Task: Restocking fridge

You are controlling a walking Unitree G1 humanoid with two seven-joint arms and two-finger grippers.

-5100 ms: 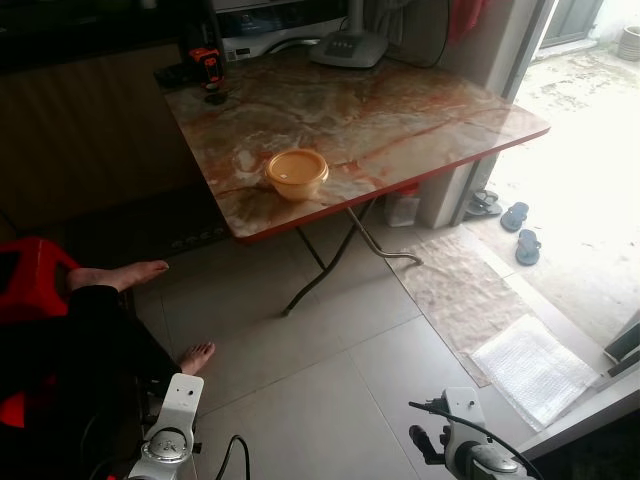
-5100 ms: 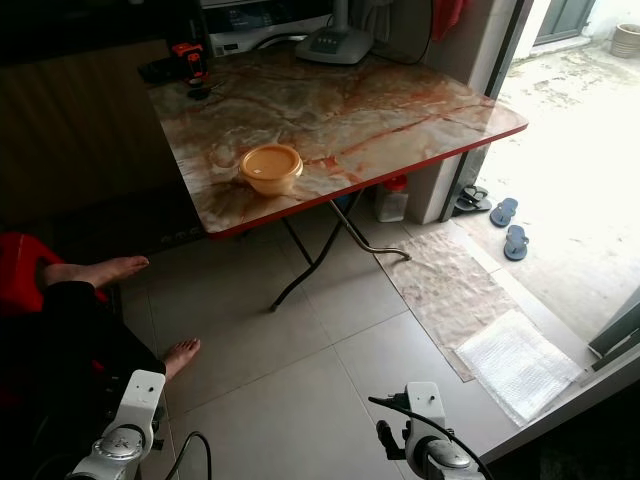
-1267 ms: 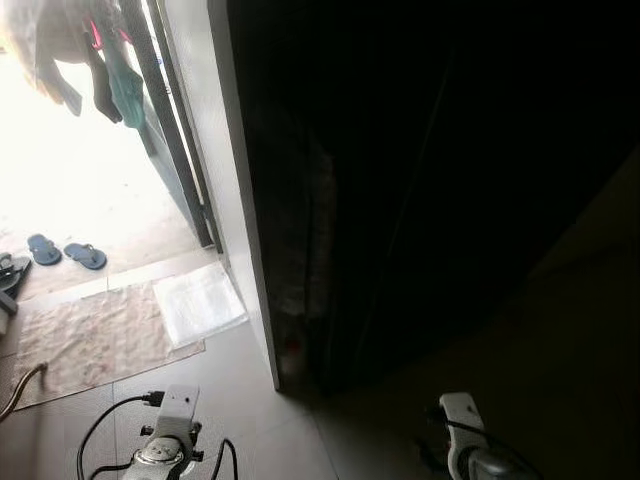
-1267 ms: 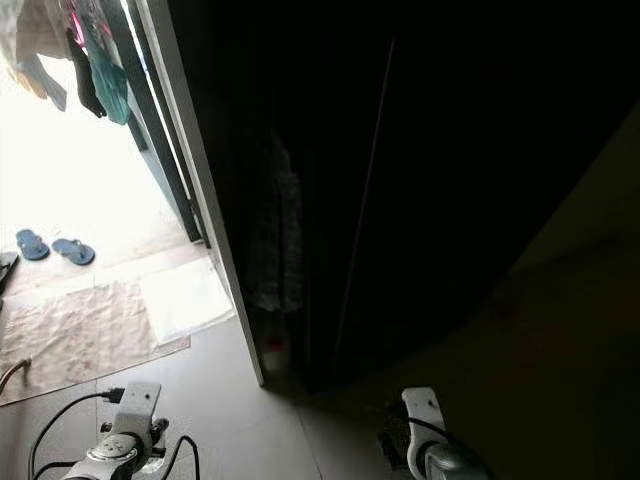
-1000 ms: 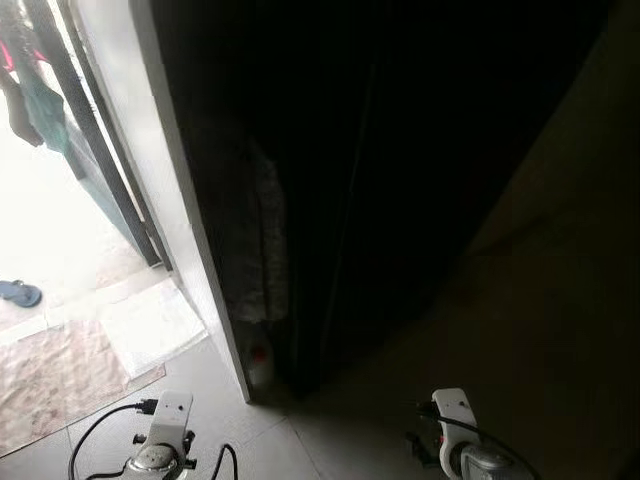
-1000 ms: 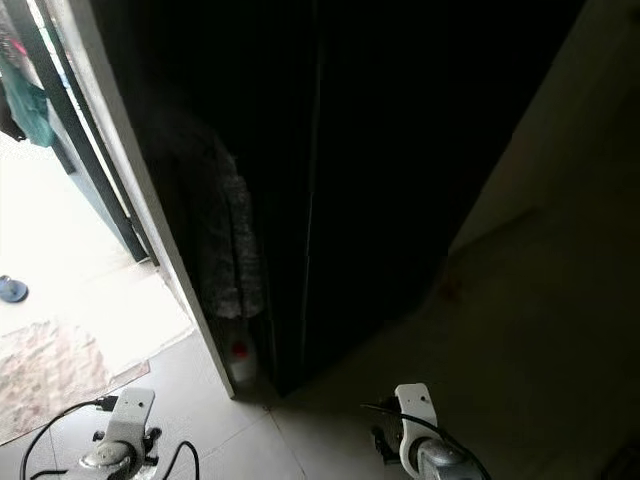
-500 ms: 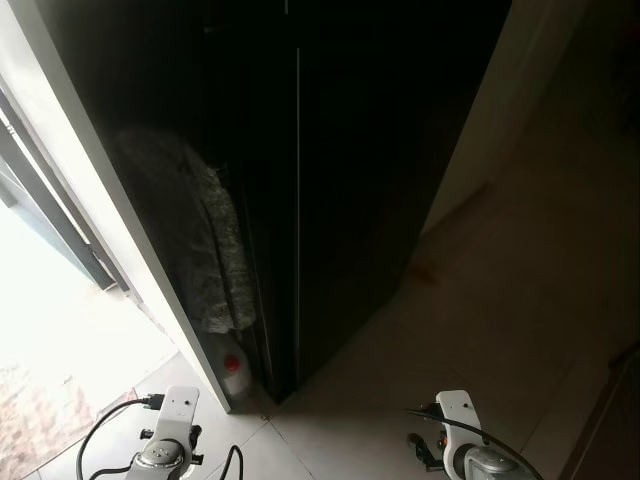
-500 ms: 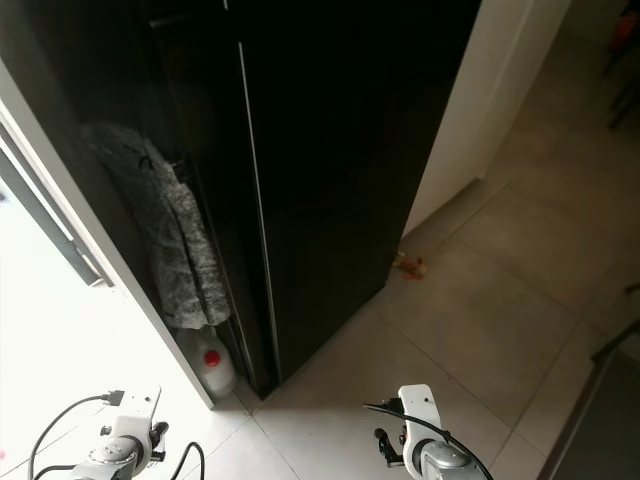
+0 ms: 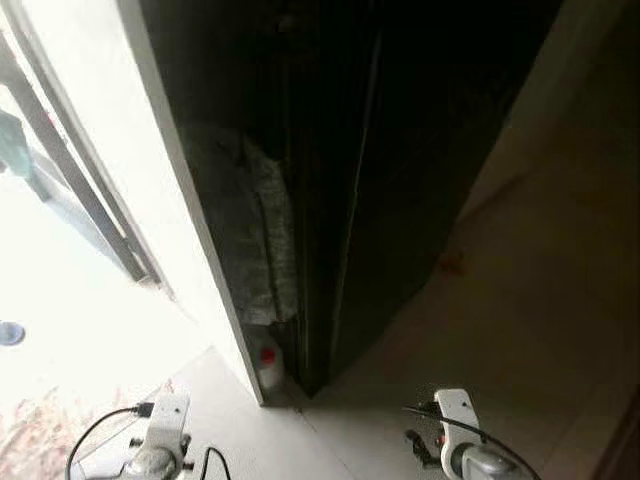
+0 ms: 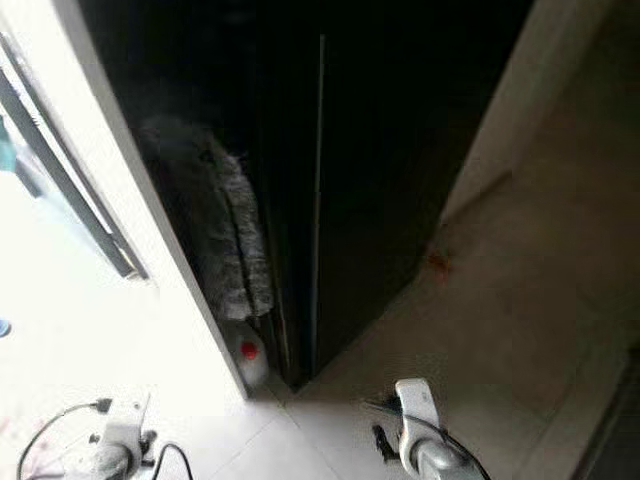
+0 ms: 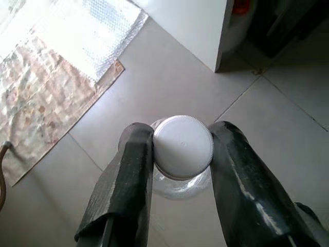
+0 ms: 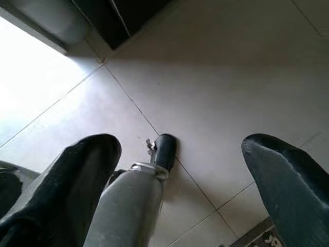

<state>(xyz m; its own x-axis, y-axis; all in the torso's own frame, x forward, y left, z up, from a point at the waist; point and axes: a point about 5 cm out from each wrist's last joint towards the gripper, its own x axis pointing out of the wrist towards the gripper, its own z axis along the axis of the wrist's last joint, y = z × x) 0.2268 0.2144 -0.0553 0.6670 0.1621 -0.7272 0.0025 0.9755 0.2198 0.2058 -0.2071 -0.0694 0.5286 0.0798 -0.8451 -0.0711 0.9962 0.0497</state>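
At the far left, bright daylight floods through a doorway (image 9: 70, 250). Beside its white frame (image 9: 190, 230) a grey mop-like bundle (image 10: 225, 230) stands in a dark gap, with a white jug with a red cap (image 9: 268, 362) on the floor at its foot. To the right of these stands a tall dark cabinet (image 9: 400, 170), most likely the fridge, with its door apparently closed; the handle cannot be made out in the gloom. Pale floor tiles (image 9: 520, 300) run off to the right.

The left gripper (image 11: 182, 154) hangs low. In its wrist view the two black fingers (image 11: 131, 180) are pressed against either side of a clear bottle with a white ribbed cap (image 11: 182, 145), seen from above, held over the tiles. A patterned mat (image 11: 46, 108) and a sheet of bubble wrap (image 11: 87, 36) lie on the floor beyond it. This bottle appears to be the item to be stocked.

The right gripper (image 12: 180, 164) also hangs low, its fingers (image 12: 77, 170) spread wide apart and holding nothing, above bare tile; the robot's foot (image 12: 163, 149) shows between them.

Assessment: the step in hand is carrying the bottle to the fridge. The head views are soft, suggesting the robot is moving. The next move calls for squaring up to the dark front, then using the free right gripper to find the door edge and pull it open, with the bottle kept steady.
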